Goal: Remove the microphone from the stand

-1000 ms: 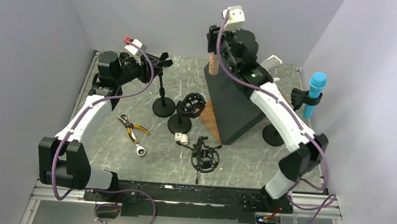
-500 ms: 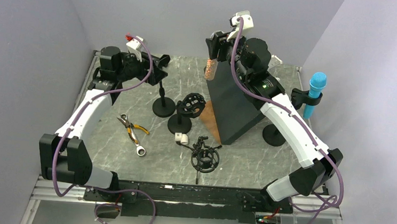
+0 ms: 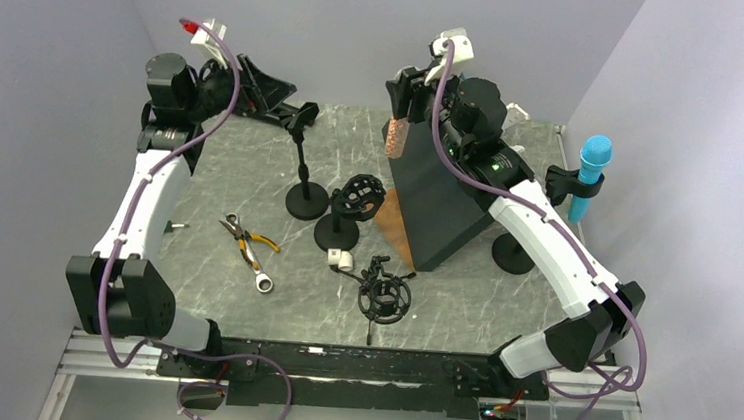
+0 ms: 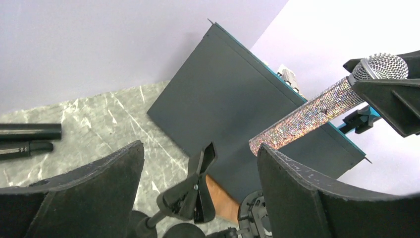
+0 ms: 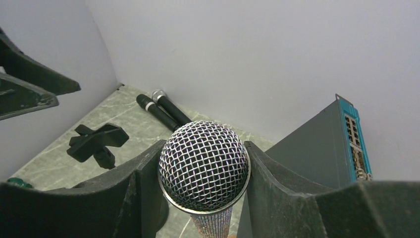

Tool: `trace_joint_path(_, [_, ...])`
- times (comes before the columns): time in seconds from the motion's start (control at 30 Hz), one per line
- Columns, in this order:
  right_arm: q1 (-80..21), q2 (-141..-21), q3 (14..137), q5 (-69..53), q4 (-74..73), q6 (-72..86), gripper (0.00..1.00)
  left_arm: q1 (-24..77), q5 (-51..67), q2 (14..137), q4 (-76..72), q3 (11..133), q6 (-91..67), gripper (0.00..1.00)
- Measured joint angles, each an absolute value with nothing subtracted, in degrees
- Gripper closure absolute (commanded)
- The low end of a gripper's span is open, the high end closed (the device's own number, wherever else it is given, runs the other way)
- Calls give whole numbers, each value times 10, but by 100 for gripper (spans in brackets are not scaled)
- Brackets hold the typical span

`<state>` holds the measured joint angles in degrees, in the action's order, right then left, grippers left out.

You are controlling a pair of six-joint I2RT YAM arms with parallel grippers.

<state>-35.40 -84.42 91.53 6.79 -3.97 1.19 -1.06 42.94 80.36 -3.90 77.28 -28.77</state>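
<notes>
Marble counter (image 3: 251, 165), lilac walls. Glitter mic (image 3: 396, 132) off stand (image 3: 305, 201), held in air, grille up, right jaws clamped at grille (image 5: 204, 166), beside black box (image 3: 439, 200). Left jaws wide open, empty, raised over stand's bare clip (image 4: 195, 191).

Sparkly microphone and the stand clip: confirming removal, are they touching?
Apart. The left wrist view shows the sparkly microphone in the right gripper, with clear space between it and the stand clip.
</notes>
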Motion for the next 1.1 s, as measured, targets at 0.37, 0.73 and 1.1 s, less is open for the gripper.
trace_joint_path(0.37, [-354, -825, 909, 69, -39, 13, 100, -11, 444, 871, -51, 811, -306, 30])
trace_joint_path(0.73, [-354, -825, 901, 68, -37, 15, 100, -6, 448, 877, -67, 769, -285, 32])
trace_joint_path(1.1, [-354, -825, 888, 66, -29, 21, 100, 9, 415, 856, -113, 673, -266, 35])
